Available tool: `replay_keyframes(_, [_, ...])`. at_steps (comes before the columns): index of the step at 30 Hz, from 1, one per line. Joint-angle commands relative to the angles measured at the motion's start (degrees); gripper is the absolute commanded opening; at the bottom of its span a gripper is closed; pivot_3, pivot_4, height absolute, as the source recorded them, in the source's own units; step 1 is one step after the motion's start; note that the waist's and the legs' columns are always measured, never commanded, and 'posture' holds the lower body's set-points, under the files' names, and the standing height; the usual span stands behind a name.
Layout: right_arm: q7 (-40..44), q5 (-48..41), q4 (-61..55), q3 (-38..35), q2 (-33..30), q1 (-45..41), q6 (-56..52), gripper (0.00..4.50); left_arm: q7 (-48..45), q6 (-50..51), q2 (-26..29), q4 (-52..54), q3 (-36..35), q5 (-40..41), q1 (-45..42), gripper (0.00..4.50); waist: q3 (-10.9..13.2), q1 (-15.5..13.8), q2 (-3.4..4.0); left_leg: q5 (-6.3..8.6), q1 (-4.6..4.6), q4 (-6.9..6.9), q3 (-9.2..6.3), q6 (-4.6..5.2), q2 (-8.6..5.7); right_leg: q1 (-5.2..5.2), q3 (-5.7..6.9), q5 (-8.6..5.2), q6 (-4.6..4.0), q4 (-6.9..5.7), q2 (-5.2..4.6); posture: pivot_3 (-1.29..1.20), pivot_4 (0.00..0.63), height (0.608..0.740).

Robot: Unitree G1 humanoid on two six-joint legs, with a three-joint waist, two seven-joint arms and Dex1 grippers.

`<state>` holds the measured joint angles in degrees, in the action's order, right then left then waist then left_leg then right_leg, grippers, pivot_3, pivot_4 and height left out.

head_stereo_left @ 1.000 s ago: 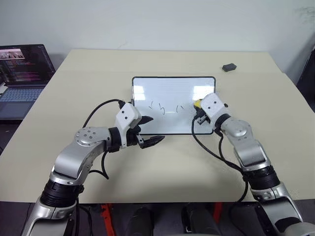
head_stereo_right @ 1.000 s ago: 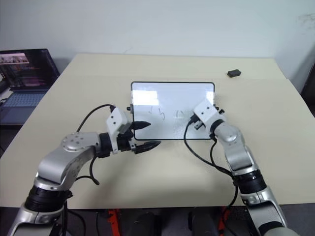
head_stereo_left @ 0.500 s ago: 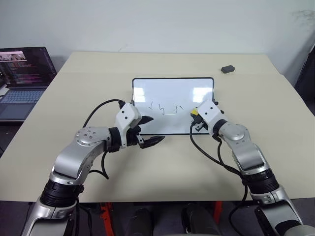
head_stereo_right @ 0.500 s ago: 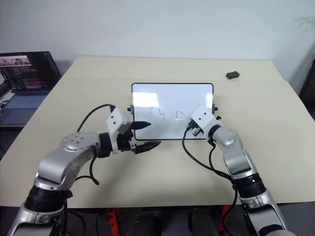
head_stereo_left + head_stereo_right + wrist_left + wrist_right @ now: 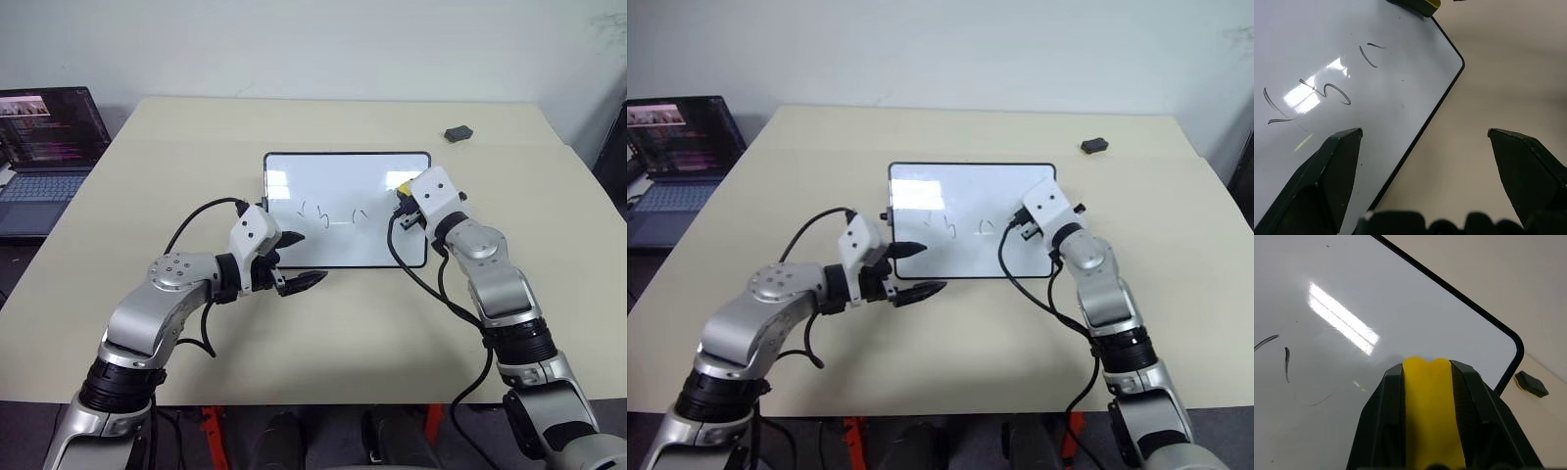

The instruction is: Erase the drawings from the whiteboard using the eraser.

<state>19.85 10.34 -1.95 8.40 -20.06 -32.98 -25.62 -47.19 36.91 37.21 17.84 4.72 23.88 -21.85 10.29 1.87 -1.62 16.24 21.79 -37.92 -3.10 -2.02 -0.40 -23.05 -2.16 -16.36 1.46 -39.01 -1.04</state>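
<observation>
a: what's in your right pincer?

b: the eraser, clamped tight between both fingers. the whiteboard lies flat right under it, at the board's right end.

a: and the drawings?

b: off to my right pincer's left, mid-board, unwiped. the eraser is apart from them.

a: your left pincer?

b: spread wide, holding nothing, over the board's near edge. a small dark block sits on the table well beyond my right pincer.
</observation>
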Motion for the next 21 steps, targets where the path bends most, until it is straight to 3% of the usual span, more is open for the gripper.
replay_keyframes(1, [3.2,0.1,-1.1,2.8,-0.8,3.7,-2.7,0.98,-0.3,-0.9,0.4,2.2,-0.9,0.3,0.2,4.5,0.0,0.1,-0.02,0.0,0.0,0.0,0.0,0.0,0.0,0.0,0.0,0.0,0.0,0.0,0.0,0.0,0.15,0.74])
replay_keyframes(6, [4.7,0.0,-2.4,4.0,-0.8,5.7,-3.5,0.98,0.2,0.0,0.0,2.0,-1.2,0.9,0.2,4.5,0.0,0.3,-0.04,0.0,-0.04,-0.03,0.04,0.01,0.0,0.01,-0.02,0.03,0.01,-0.03,0.01,0.0,0.15,0.74])
replay_keyframes(13, [2.2,-2.9,-3.4,-1.3,0.3,2.8,2.6,0.98,3.6,-0.2,-1.7,1.1,-1.3,-0.6,-0.5,4.5,0.0,0.3,-0.03,-0.02,-0.05,-0.06,0.04,0.01,-0.01,0.03,-0.03,0.08,0.03,-0.03,0.01,0.0,0.15,0.74])
replay_keyframes(21, [5.0,-9.7,-15.0,-7.6,-1.4,12.0,6.1,0.98,6.6,-0.2,-1.9,2.9,-3.2,-0.1,2.6,4.5,0.0,-0.2,-0.02,0.0,0.28,0.05,0.0,0.0,0.01,-0.2,-0.01,0.02,0.06,0.13,-0.01,0.0,0.15,0.74])
